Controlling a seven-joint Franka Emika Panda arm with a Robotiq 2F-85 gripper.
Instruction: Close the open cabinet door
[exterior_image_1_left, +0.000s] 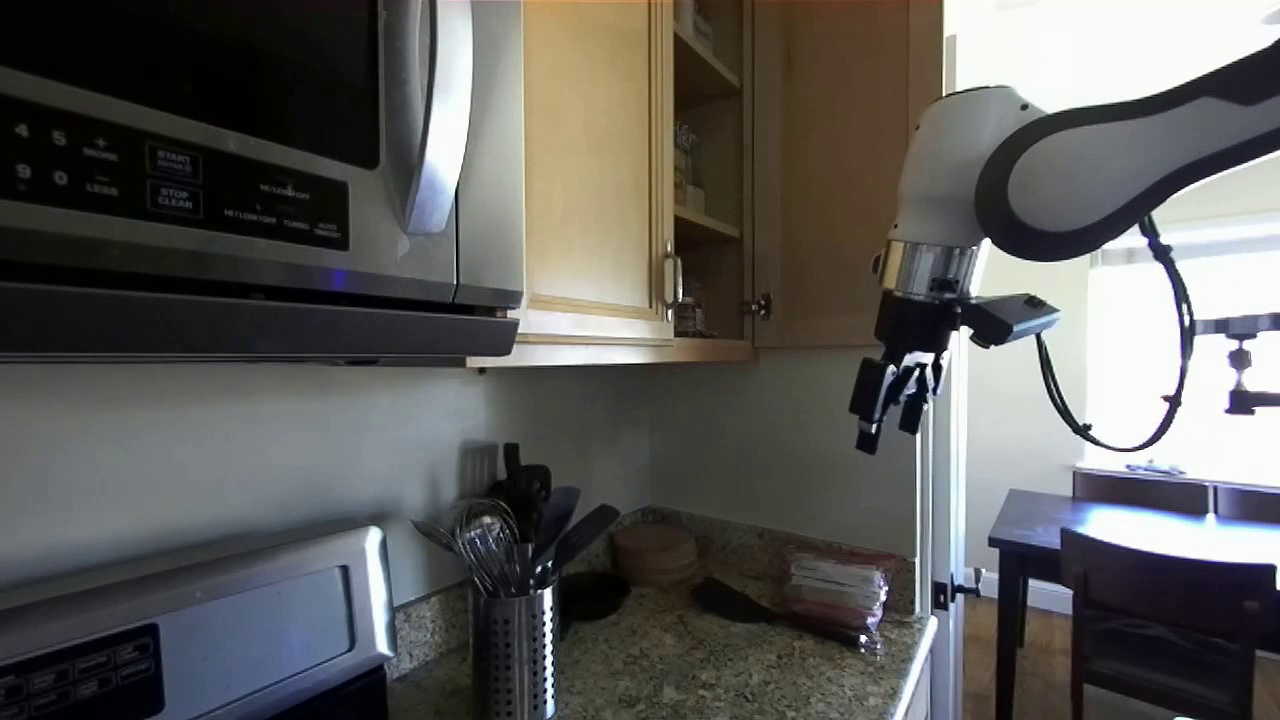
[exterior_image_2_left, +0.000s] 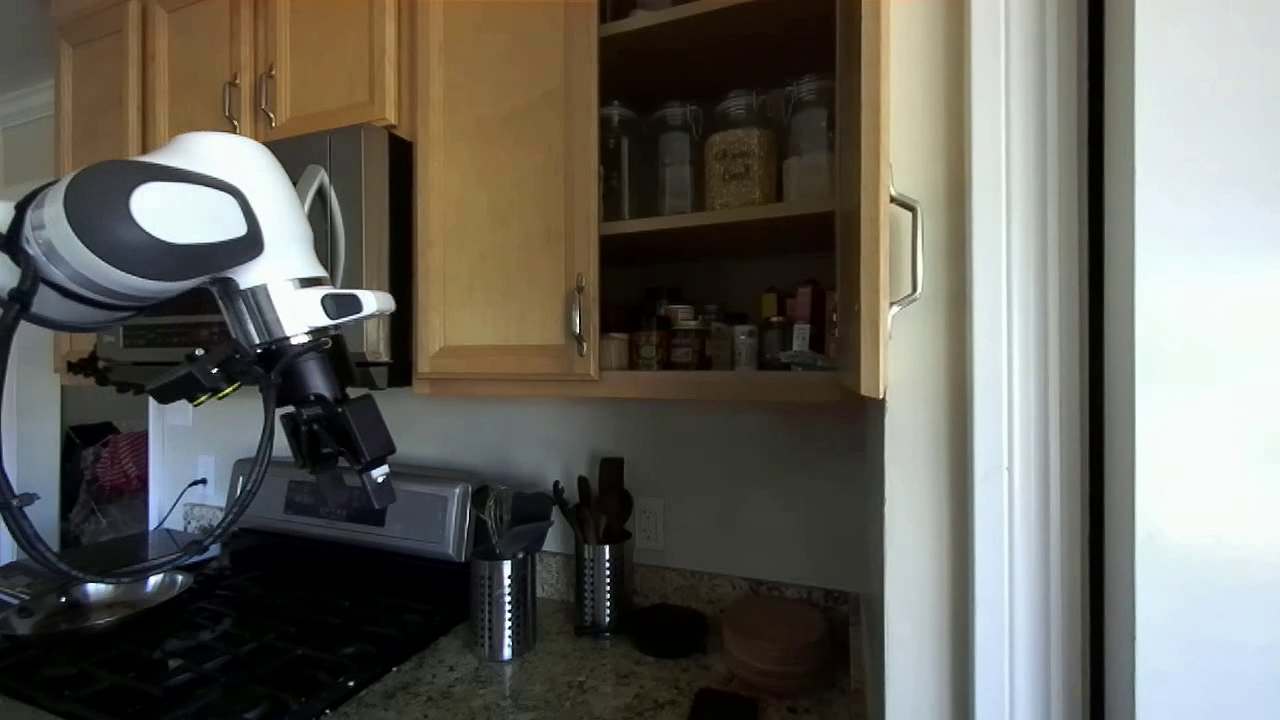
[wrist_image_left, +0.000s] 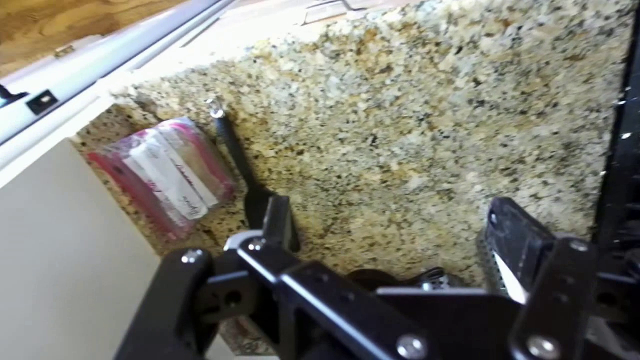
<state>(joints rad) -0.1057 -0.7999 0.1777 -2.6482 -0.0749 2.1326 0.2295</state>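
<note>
While the pincer (wrist_image_left: 398, 227) points down with its fingers (wrist_image_left: 277, 217) spread well apart, a black spatula (wrist_image_left: 244, 166) lies beside a clear-wrapped packet (wrist_image_left: 167, 175) on the granite tabletop (wrist_image_left: 395, 145) below. Beyond, the cabinet door (exterior_image_1_left: 835, 180) stands swung out from its frame in both exterior views, its bar handle (exterior_image_2_left: 917, 250) on the outer face; jars (exterior_image_2_left: 740, 165) stand on the shelves (exterior_image_2_left: 715, 218) within.

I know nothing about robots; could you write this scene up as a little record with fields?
Cabinet door: standing open, shelves and glass jars in view
Matching door beside the opening: shut
Robot fingers: spread apart, holding nothing, away from the open door
On the countertop: plastic packet, dark utensil, metal utensil holders
Not yet done: closing the open door
</note>
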